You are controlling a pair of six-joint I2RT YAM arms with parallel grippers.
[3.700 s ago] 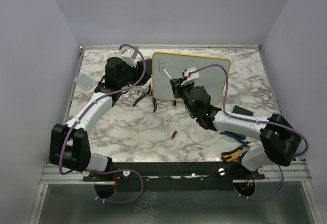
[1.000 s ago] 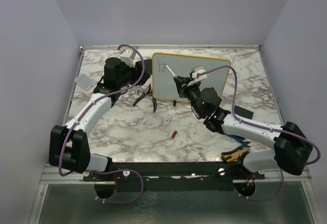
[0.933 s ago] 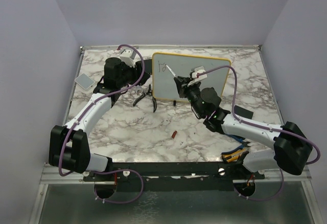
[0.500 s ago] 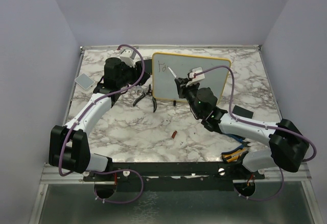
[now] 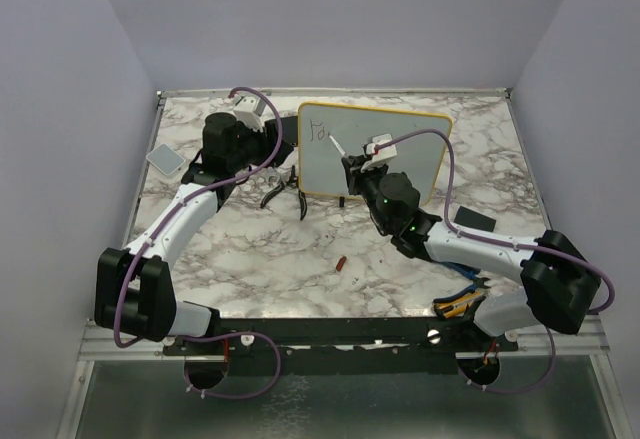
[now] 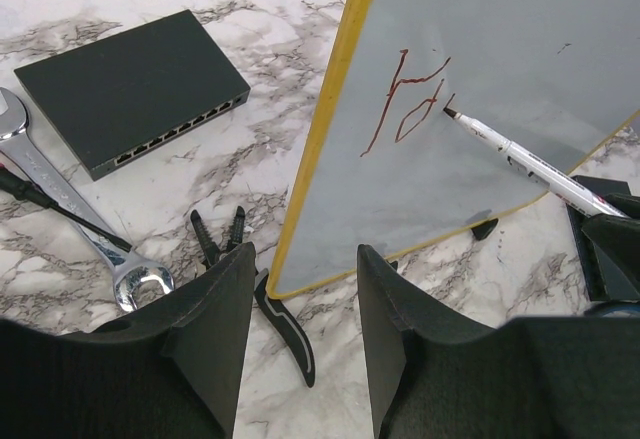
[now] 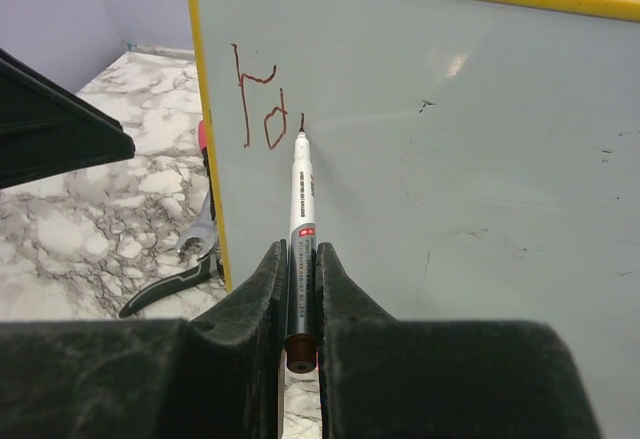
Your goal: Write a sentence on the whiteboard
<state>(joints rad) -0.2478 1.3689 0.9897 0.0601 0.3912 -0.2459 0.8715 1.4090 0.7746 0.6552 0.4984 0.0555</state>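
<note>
The whiteboard (image 5: 420, 159) with its yellow frame stands upright at mid-table, its face also in the left wrist view (image 6: 500, 29) and the right wrist view (image 7: 460, 179). Of the sentence (image 7: 258, 109) only "Yo" and a short stroke show, in reddish-brown (image 6: 405, 99) (image 5: 318, 131). My right gripper (image 7: 301, 259) (image 5: 352, 164) is shut on a white marker (image 7: 302, 194) (image 6: 520, 159), whose tip touches the board right of the "o". My left gripper (image 6: 305, 269) (image 5: 250, 166) hangs open and empty left of the board, whose lower left corner lies beyond its fingertips.
Black pliers (image 6: 285, 319) (image 5: 283, 191), a wrench (image 6: 60, 209) and a black box with ports (image 6: 130, 84) lie left of the board. A grey pad (image 5: 165, 158) sits far left. A small red piece (image 5: 341, 262) lies near the middle. Tools (image 5: 460, 301) lie by the right base.
The "o" has joined the "Y" since the earliest frame. Over the last second the right arm shifted slightly and the marker tip began a short stroke right of it. The left arm is still.
</note>
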